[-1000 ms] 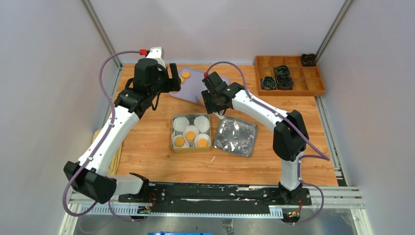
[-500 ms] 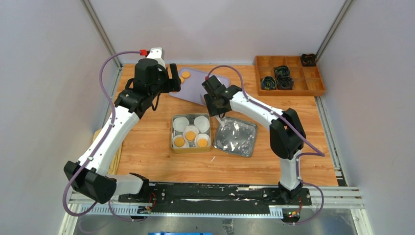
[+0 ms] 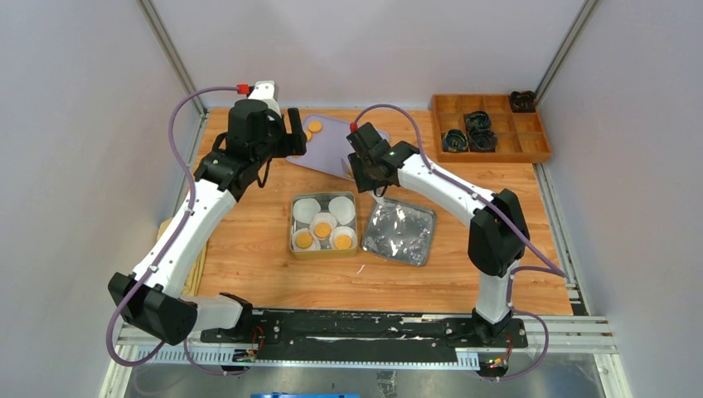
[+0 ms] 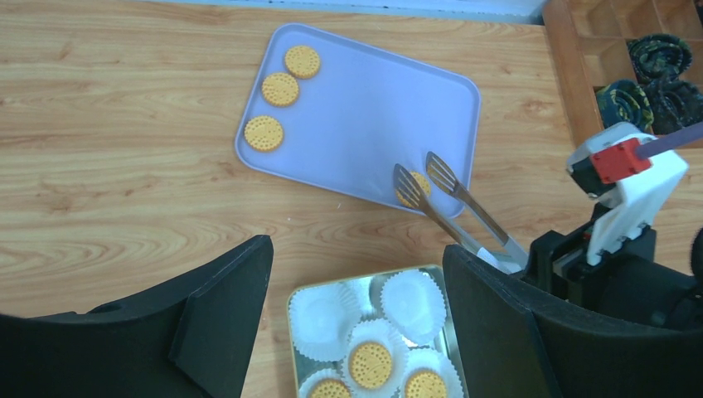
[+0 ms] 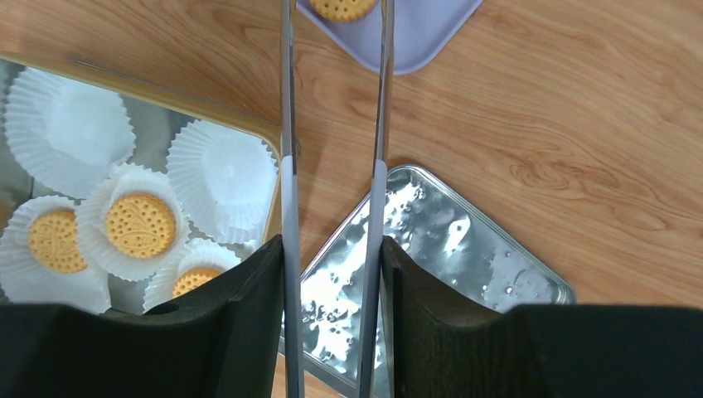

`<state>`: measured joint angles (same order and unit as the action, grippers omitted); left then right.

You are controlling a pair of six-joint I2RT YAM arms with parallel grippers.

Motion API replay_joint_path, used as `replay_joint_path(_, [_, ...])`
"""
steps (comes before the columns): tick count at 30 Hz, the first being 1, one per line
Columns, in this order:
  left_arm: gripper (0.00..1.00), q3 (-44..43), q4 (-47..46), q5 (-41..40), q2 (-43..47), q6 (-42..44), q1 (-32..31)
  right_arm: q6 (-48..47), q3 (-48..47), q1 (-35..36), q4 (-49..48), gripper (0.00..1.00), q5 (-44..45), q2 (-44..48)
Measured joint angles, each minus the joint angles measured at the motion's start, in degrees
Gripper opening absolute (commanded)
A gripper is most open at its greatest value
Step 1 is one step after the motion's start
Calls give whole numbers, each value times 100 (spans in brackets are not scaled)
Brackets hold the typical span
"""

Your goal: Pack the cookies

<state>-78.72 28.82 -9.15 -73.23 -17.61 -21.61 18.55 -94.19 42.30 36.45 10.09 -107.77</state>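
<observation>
Three cookies [image 4: 280, 89] lie at the far left of the lavender tray [image 4: 365, 108]. A fourth cookie [image 4: 417, 184] sits at the tray's near edge, between the tips of metal tongs [image 4: 452, 207]. My right gripper [image 5: 332, 249] is shut on the tongs [image 5: 288, 124], whose tips flank that cookie [image 5: 341, 8]. The gold tin [image 3: 324, 256] holds white paper cups, three of them with cookies [image 3: 322, 230] inside. High above the tin and the tray's near edge, my left gripper [image 4: 356, 249] hangs open and holds nothing.
The tin's shiny lid [image 3: 399, 232] lies right of the tin. A wooden compartment box [image 3: 489, 149] with dark coiled items stands at the back right. A wooden board [image 3: 170, 232] sticks out at the table's left edge.
My right gripper has shifted slightly toward the tray, and the tongs' arms have come closer together around the cookie. The left arm has not moved.
</observation>
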Motion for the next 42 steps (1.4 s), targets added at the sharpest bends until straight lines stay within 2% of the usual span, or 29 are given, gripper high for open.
replay_joint_path(9, [81,0,-2,0,0,0,0,-66,-4,0,-44,1,-2,219])
replay_joint_path(11, [81,0,-2,0,0,2,0,-87,-4,0,-44,11,2,219])
replay_joint_path(14, [81,0,-2,2,0,2,0,-120,-7,0,-37,19,7,201])
replay_joint_path(19, [81,0,-2,0,0,4,0,-146,-44,0,-22,27,46,46])
replay_joint_path(21, [81,0,-2,0,0,7,0,-149,-70,0,2,33,52,-17])
replay_joint_path(29, [81,0,-2,-4,0,42,0,-140,-92,0,96,40,85,-85])
replay_joint_path(31, [81,0,-2,-4,0,44,0,-101,-92,0,136,47,37,-85])
replay_joint_path(33, [81,0,0,-4,0,46,0,-68,-85,0,133,48,37,-85])
replay_joint_path(36, [81,0,0,-2,0,46,0,-24,-61,0,164,54,13,-85])
replay_joint_path(39, [81,0,-2,-4,0,46,0,11,-57,0,192,55,-7,-85])
replay_joint_path(42, [81,0,-2,-4,0,46,0,35,-55,0,214,47,-24,-85])
